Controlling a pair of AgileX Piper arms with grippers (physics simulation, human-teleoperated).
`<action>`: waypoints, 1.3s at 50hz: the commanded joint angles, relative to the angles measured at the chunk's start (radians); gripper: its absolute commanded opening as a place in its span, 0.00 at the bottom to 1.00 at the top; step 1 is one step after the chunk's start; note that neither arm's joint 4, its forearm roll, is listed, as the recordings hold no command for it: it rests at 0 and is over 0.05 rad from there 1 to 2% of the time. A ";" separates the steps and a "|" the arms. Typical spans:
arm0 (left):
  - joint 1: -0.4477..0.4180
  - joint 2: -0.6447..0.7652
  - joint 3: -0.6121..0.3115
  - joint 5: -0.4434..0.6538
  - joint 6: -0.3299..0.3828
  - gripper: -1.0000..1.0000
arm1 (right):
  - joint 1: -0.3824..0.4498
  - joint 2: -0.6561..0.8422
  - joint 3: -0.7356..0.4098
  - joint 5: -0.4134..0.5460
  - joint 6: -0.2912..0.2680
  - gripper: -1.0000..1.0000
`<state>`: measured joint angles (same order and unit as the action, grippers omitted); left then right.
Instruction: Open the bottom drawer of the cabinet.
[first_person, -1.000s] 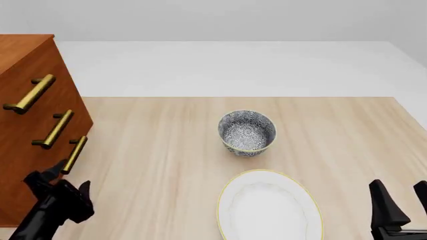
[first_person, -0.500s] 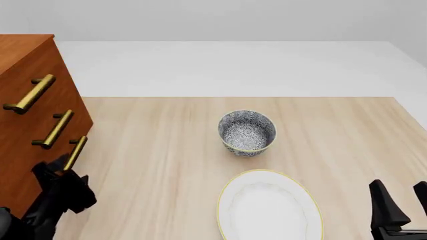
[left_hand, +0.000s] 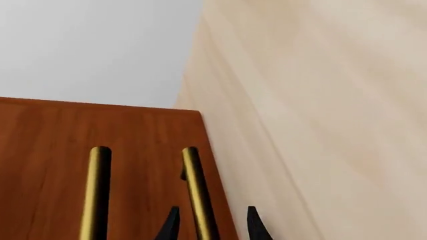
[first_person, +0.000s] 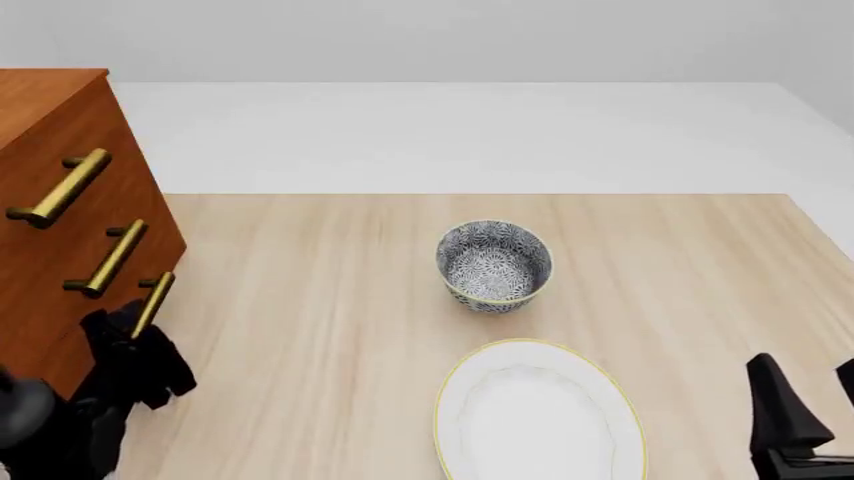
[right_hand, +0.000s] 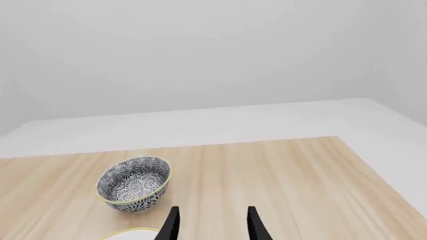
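The cabinet (first_person: 60, 230) sits at the left edge of the desk (first_person: 334, 300), its three drawer fronts facing right across the wood. The bottom drawer (first_person: 100, 335) is the lowest one, near the desk surface, and looks flush with the other two — not pulled out.

The left gripper (first_person: 134, 340) is right up against that drawer's handle (first_person: 151, 304) at its near end. In the left wrist view the jaws (left_hand: 210, 225) are apart and the brass bar (left_hand: 198, 192) runs down between the two fingertips, closer to one finger than the other. Neither tip is clearly pressing on the bar, so it's straddled rather than clamped. The next handle up (left_hand: 95, 192) runs alongside it, outside the jaws.

The right gripper (first_person: 807, 400) is way over at the near right corner of the desk, well apart from the cabinet. Its jaws are apart too with nothing between them — the right wrist view just shows the two tips (right_hand: 210, 225) over bare wood.

Mid-desk there's a patterned bowl (first_person: 494, 265), and nearer than it a white plate (first_person: 539, 412) with a yellow rim.
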<state>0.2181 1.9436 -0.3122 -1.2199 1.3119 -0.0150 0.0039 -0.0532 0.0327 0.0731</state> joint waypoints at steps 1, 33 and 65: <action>0.019 0.054 -0.049 0.000 0.037 1.00 | -0.003 0.000 -0.016 0.014 0.005 1.00; 0.056 0.091 -0.078 0.000 0.071 0.00 | -0.006 -0.001 -0.032 0.026 0.011 1.00; -0.017 0.022 -0.016 0.000 0.045 0.00 | -0.009 -0.003 -0.049 0.034 0.018 1.00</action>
<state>0.2446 1.9628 -0.3493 -1.2200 1.3434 -0.0220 0.0012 -0.0941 0.0609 0.0887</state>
